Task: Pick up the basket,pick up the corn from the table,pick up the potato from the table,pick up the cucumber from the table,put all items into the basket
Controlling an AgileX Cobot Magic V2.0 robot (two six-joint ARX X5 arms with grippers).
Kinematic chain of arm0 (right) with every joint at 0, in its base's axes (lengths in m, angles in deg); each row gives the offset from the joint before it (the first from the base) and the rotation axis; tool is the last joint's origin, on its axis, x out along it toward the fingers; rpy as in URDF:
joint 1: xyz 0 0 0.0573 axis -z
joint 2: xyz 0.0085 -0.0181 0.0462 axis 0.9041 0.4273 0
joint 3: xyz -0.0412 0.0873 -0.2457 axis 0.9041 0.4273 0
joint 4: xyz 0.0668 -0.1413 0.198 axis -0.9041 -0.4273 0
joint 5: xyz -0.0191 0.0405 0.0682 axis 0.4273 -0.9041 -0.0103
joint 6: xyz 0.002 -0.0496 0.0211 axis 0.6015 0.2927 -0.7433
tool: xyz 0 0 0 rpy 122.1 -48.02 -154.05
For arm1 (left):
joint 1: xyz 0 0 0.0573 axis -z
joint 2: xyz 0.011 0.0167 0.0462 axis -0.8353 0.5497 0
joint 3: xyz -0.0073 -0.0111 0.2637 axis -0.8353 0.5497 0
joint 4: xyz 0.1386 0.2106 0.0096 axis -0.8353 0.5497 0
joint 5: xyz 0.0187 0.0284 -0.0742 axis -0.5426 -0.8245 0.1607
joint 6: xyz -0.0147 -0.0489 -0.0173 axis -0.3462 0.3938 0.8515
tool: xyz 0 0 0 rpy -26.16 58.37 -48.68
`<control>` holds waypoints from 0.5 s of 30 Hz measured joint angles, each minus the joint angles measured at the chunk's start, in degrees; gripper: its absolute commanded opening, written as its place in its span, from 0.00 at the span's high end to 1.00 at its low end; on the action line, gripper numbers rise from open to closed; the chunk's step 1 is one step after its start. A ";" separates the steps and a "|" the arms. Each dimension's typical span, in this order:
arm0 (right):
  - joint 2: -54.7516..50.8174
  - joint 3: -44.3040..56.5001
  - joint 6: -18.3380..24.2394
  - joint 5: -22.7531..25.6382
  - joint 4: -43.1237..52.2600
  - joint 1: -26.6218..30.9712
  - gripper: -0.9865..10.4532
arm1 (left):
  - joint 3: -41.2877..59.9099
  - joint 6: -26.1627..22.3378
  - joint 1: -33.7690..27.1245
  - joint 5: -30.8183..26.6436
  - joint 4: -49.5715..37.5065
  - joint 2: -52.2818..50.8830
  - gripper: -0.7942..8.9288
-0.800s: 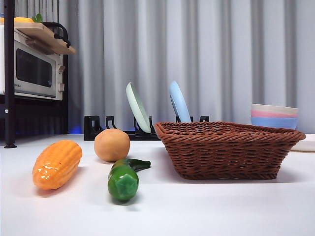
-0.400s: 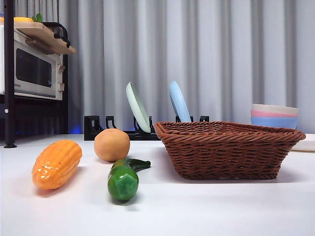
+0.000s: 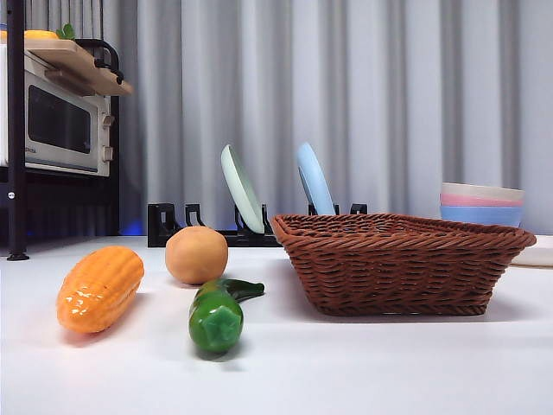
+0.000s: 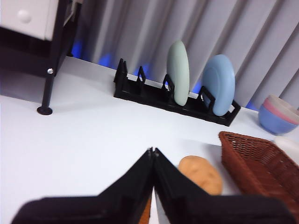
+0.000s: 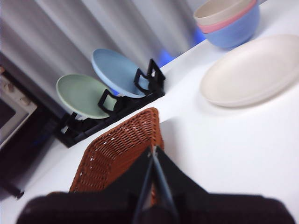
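Right gripper (image 5: 152,161), jaws pressed together w/ nothing between, is hanging in the air short of the basket (image 3: 399,259) (nearer arm for that pick). Left gripper (image 4: 153,161), also clenched empty, is short of the potato (image 4: 201,173); both raised above the table (image 3: 389,363).

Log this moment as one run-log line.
left gripper shut, raised short of potato | right gripper shut, raised short of basket | corn, cucumber on table
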 measured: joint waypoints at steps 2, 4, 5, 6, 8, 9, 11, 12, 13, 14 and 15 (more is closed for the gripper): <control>4.31 -3.32 2.10 -1.09 -0.04 0.00 0.92 | -2.99 -0.33 0.00 1.81 0.57 3.30 0.93; 9.05 -7.21 4.33 -2.32 -0.44 0.00 0.92 | -6.54 -1.40 0.00 4.28 1.73 7.32 0.93; 11.10 -8.96 5.11 -2.97 -0.96 0.00 0.92 | -8.15 -1.92 0.00 5.35 2.40 9.16 0.93; 13.51 -10.93 5.86 -3.52 -1.64 0.00 0.92 | -10.08 -2.64 0.00 6.62 3.45 11.39 0.93; 17.97 -14.60 7.32 -5.22 -3.43 0.00 0.92 | -13.68 -4.11 0.00 9.07 5.70 15.67 0.93; 20.41 -16.59 8.20 -6.38 -4.68 0.00 0.92 | -15.58 -4.96 0.00 10.56 7.06 18.05 0.92; 24.87 -20.20 10.12 -8.72 -7.61 0.00 0.92 | -19.02 -6.78 0.00 13.40 9.81 22.27 0.92; 27.28 -22.14 11.34 -10.19 -9.49 0.00 0.92 | -20.70 -7.74 0.00 14.97 11.23 24.52 0.92; 29.66 -24.06 12.74 -11.78 -11.63 0.00 0.92 | -22.34 -8.68 0.00 16.46 12.79 26.75 0.92; 31.67 -25.70 14.03 -13.33 -13.57 0.00 0.92 | -23.67 -9.40 0.00 17.68 14.14 28.55 0.92; 33.94 -27.56 15.61 -15.17 -15.96 0.00 0.91 | -25.18 -10.12 0.00 18.91 15.43 30.53 0.92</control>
